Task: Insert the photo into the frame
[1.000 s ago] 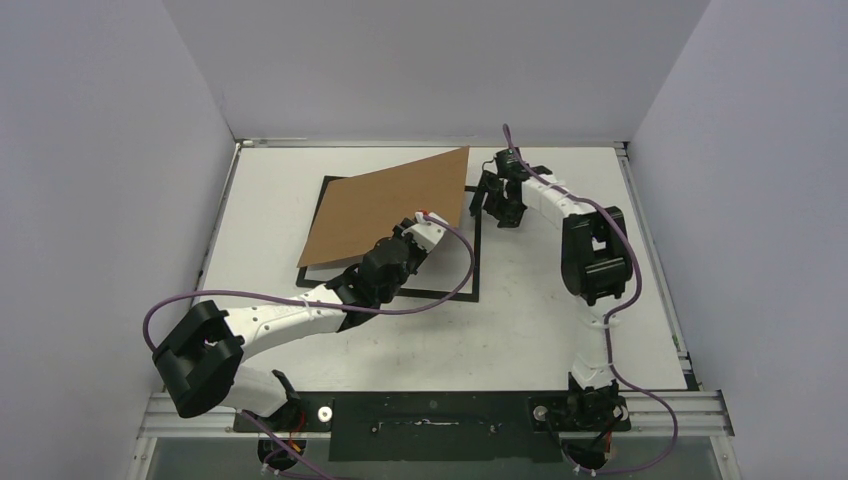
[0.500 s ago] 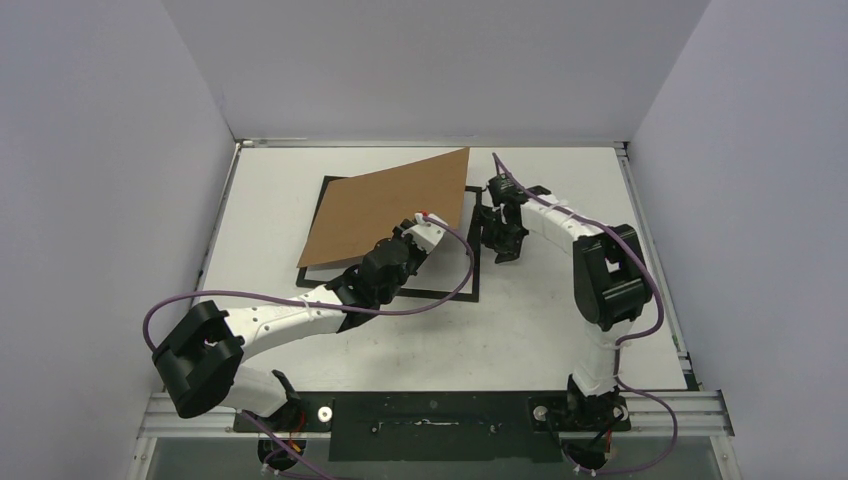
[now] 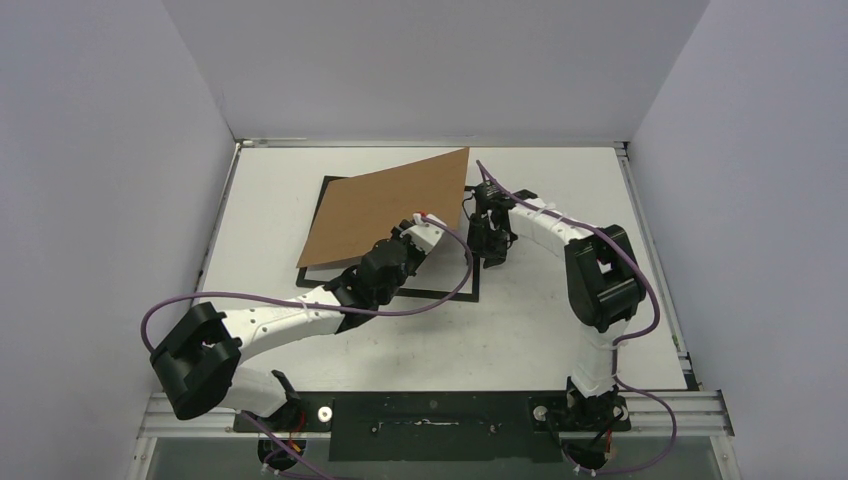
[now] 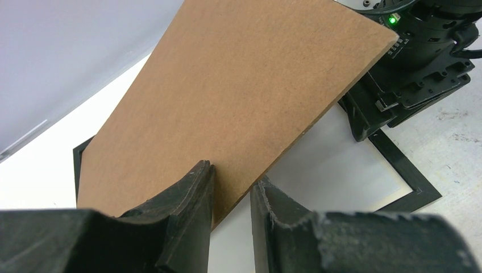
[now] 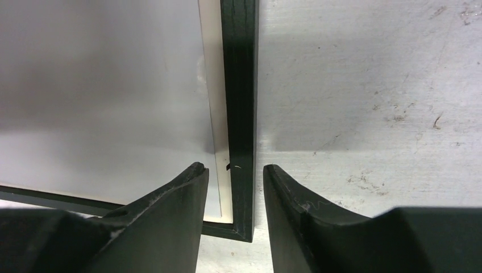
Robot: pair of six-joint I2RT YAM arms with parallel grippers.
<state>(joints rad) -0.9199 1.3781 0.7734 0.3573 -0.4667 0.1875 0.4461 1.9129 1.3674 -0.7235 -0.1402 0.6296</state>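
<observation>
The left tool [image 4: 230, 176] is shut tight on the brown cardboard [image 3: 390, 205]. It pinches the board's edge on the 5 o'clock side. The board is tipped up, with its 3 o'clock edge high in the air and its 7 o'clock corner low, near the frame.

The frame [image 3: 440, 293] is thin and black. It lies flat in the middle of the white desk [image 3: 480, 340], under the raised board. The left tool hangs over its 5 o'clock part.

A pale sheet [image 4: 335, 170] lies flat inside the frame. It shows no picture, so I cannot tell if it is the back of the photo. A thin cream strip [image 5: 211, 85] runs between this sheet and the black bar.

The right tool [image 5: 234, 168] is at the 3 o'clock side of the frame, close to one corner. Its two fingers are apart. The black bar runs between them. One finger is over the cream strip on the inside. The other is over the bare desk, just beside the bar on the outside. Neither finger touches the bar yet. The far end of the board is close to this tool.
</observation>
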